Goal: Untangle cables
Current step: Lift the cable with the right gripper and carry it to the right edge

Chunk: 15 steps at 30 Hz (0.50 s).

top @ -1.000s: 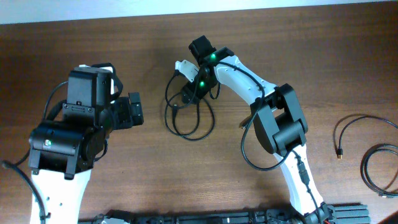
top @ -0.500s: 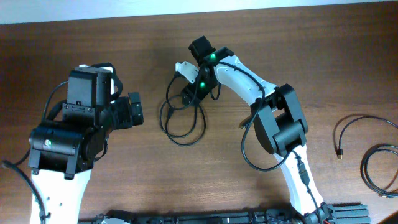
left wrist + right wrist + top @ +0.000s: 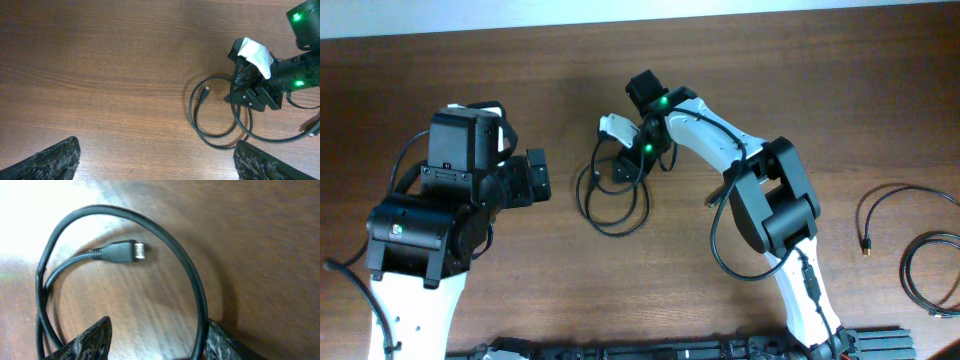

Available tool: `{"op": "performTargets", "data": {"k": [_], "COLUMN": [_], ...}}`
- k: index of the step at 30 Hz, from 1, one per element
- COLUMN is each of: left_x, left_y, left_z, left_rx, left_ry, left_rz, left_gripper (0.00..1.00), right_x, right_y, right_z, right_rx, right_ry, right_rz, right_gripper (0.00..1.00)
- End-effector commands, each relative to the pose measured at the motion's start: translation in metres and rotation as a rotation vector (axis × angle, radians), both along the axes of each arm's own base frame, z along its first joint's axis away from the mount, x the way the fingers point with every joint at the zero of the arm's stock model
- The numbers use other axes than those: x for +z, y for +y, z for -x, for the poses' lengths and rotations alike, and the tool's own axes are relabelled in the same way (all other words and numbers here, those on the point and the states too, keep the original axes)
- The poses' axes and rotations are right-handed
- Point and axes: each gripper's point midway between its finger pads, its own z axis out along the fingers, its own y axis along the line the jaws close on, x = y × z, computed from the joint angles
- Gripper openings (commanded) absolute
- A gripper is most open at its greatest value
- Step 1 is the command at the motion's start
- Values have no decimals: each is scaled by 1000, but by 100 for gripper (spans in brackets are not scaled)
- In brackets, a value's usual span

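A tangle of thin black cable [image 3: 614, 231] lies in loops at the table's centre. It also shows in the left wrist view [image 3: 192, 107], with a small plug [image 3: 206, 90] inside the loop. My right gripper [image 3: 622, 168] is down on the loops' upper right part. In the right wrist view its fingers [image 3: 157, 326] are apart, with a cable arc [image 3: 102, 208] running along the inside of the right finger and the plug [image 3: 125, 252] lying ahead. My left gripper [image 3: 538, 178] is open and empty left of the tangle, its fingertips [image 3: 155, 146] wide apart above bare wood.
Two more black cable loops [image 3: 905, 212] [image 3: 932, 272] lie near the right edge, away from both arms. The right gripper with its white wrap [image 3: 255, 52] shows in the left wrist view. A black rail [image 3: 720, 350] runs along the front edge.
The right gripper has shifted slightly toward the front edge and the cable loops have slid left, drawing into a tighter shape. The left arm has not moved.
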Motion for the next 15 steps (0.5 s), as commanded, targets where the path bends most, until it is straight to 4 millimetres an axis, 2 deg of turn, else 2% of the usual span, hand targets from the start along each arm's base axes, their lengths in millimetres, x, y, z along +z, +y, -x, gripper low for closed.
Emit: {"op": "performTargets", "data": {"k": [1,2,5,7,9,11,14,15], "left_x": [5,5,5,5,5,5,5,5], "left_y": [2,2,2,2,2,2,2,2], "left_z": [1,1,1,1,1,1,1,1], "left_rx": [0,0,0,0,0,0,0,0], "left_ry": [-16,-16,-16,-16,-16,-16,-16,-16], "left_rz": [-8,-8,-8,-8,-8,-8,-8,-8], "left_gripper": [99,99,99,99,99,99,99,99], "right_x": [-36,-37,-38,-40,-29,-5,38,66], "right_y": [0,-1,-7,-18,-33,-52,-82,-92], "right_z": [31,30,28,26,21,7,-31,-42], "right_rx": [75,73,59,47,30,-12,-191,-234], "right_ry": [70,68,70,71,74,53,-10,-32], "right_rz": [56,61,81,134,203,276,401,411], "right_gripper": [21,4,4,4,4,4,4,4]}}
